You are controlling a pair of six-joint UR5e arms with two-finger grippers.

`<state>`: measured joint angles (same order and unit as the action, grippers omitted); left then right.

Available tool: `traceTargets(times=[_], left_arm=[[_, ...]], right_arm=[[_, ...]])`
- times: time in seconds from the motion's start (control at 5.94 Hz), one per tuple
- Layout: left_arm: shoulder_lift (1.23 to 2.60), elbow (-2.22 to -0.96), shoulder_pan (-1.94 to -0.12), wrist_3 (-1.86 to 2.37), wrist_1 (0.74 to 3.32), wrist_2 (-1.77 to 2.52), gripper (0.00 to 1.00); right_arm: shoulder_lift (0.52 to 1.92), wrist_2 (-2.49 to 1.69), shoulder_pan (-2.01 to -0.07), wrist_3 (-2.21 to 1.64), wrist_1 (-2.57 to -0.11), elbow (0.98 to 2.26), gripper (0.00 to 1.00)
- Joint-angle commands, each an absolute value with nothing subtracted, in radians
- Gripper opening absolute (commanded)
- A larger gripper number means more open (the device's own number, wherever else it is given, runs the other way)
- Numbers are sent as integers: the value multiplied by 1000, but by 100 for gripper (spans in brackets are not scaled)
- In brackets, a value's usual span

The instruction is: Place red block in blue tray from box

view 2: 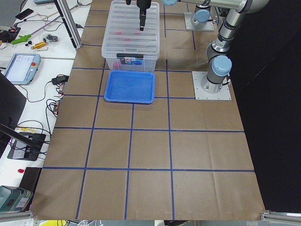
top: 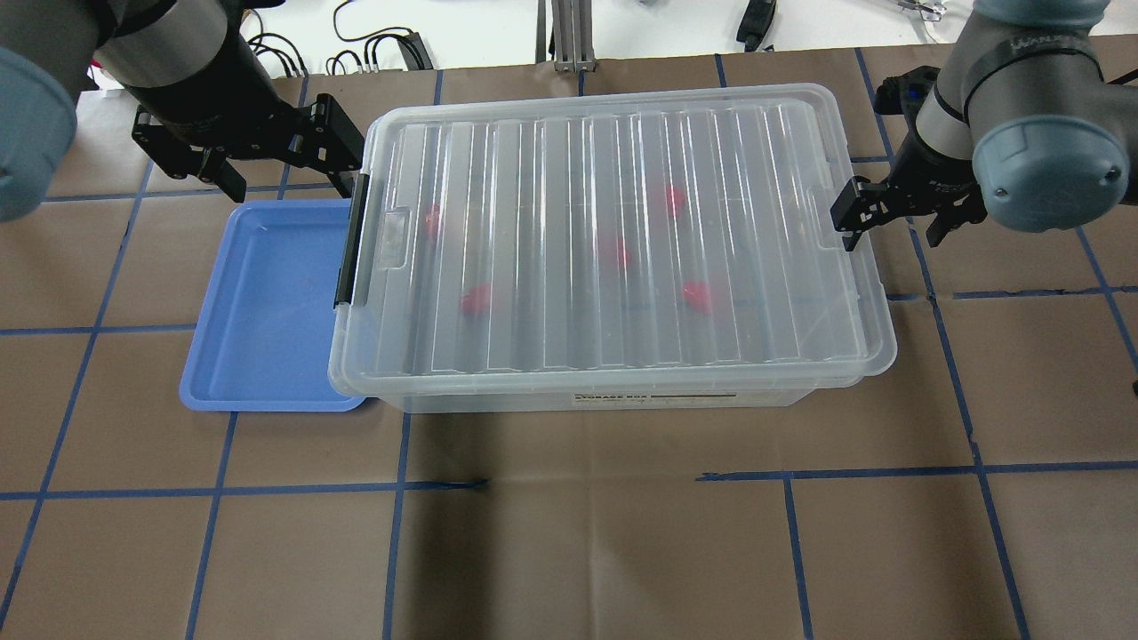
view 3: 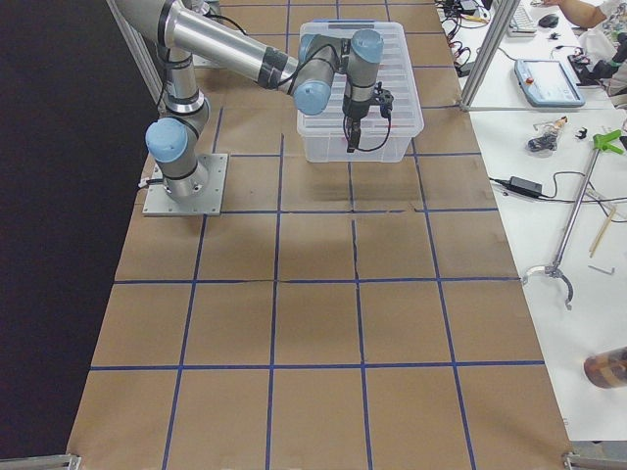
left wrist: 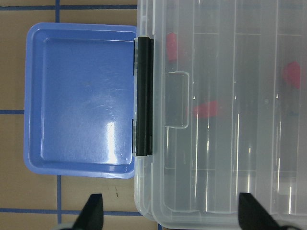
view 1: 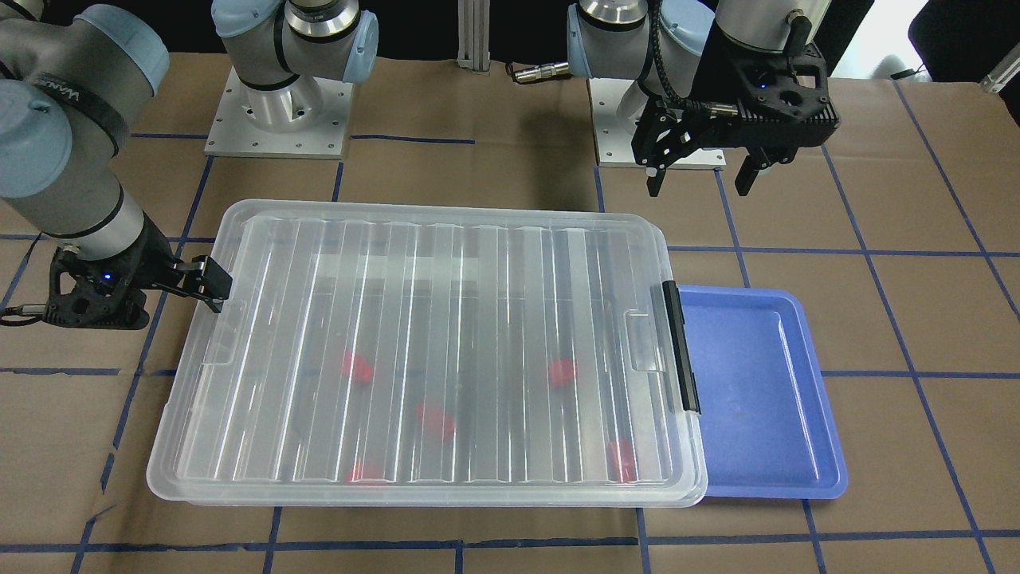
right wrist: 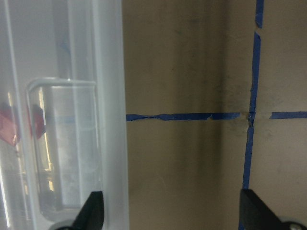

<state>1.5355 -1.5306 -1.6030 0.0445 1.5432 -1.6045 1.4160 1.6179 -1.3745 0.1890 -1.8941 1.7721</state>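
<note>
The box is a clear bin with its ribbed lid shut and a black latch on the short end by the blue tray. Several red blocks show through the lid, such as one near the latch end and another. The tray is empty and partly under the box's rim. My left gripper is open and empty above the tray's far edge and the latch end. My right gripper is open and empty at the box's other short end.
The table is brown paper with a blue tape grid. The two arm bases stand behind the box. Benches with cables and tools run along the table's side opposite the arm bases.
</note>
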Motion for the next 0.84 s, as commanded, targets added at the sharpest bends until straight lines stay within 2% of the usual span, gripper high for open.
traceTargets(times=[0.0, 0.67], left_arm=[[1536, -1531, -1603, 44, 1543, -1605, 98], [1540, -1531, -1605, -59, 1552, -1601, 98]], right_arm=[[1414, 1623, -1335, 227, -1896, 1772, 100], [1414, 1641, -1241, 320, -1899, 1770, 100]])
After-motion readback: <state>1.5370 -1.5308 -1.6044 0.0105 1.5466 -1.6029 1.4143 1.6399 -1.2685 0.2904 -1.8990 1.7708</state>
